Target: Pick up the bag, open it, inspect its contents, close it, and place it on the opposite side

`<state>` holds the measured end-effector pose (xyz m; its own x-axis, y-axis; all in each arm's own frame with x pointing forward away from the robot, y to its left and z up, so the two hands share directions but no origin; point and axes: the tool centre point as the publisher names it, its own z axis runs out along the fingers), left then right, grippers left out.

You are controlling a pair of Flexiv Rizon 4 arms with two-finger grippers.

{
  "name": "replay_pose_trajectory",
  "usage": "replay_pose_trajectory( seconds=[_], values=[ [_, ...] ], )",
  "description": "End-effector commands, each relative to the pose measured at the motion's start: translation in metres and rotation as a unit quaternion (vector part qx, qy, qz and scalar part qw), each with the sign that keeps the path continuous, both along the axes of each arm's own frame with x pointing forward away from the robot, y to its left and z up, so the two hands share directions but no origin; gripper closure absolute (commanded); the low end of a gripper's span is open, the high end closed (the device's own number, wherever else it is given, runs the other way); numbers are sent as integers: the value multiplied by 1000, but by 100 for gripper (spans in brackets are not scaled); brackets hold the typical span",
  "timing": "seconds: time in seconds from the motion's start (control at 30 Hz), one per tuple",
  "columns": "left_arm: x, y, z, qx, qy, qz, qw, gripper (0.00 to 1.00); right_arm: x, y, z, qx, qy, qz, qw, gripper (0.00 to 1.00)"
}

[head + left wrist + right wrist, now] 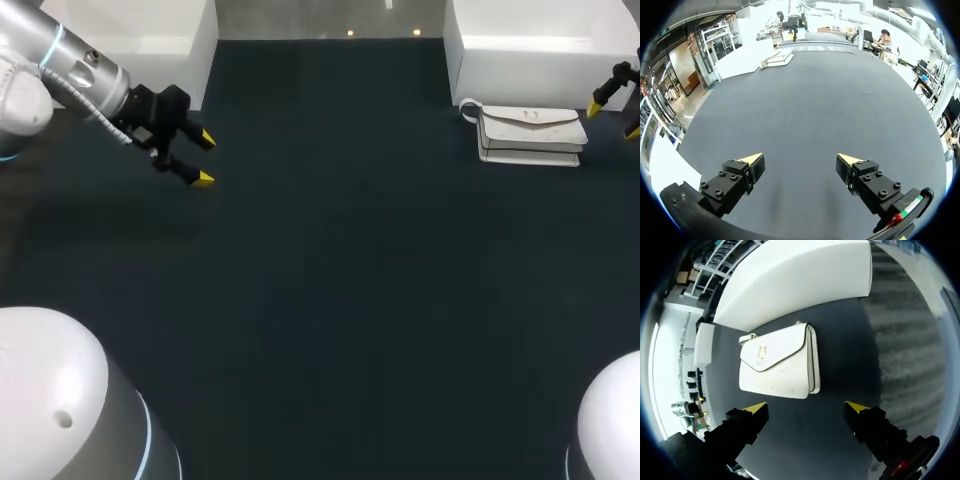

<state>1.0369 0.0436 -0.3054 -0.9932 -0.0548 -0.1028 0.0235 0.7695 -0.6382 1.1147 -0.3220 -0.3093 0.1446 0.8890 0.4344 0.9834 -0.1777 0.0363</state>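
A white handbag (531, 134) with a closed flap lies flat at the far right of the dark table. Through the right wrist camera the handbag (777, 362) lies just ahead of my right gripper (807, 406), whose fingers stand open and apart from it. That right gripper (618, 113) shows at the head view's right edge, just right of the bag. My left gripper (203, 158) hovers open and empty over the far left of the table. The left wrist view shows the left gripper (800, 159) above bare mat, with the bag (778, 59) far across the table.
A white box (540, 45) stands at the back right behind the bag, and another white box (140, 30) at the back left. The dark mat (320, 280) spans the middle and front of the table.
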Motion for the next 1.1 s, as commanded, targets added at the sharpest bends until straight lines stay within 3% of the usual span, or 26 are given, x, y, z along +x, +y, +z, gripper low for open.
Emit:
replay_pose_trajectory(
  seconds=[0.03,0.6,1.1],
  values=[
    [5,0,-1,-1,3,-3,1000,0,12,-7,-5,9,20,7,1000,0],
    [5,0,-1,-1,3,-3,1000,0,52,-18,-35,50,25,10,998,0],
    [5,0,-1,-1,3,-3,1000,0,67,-2,-43,69,30,31,997,2]
  ],
)
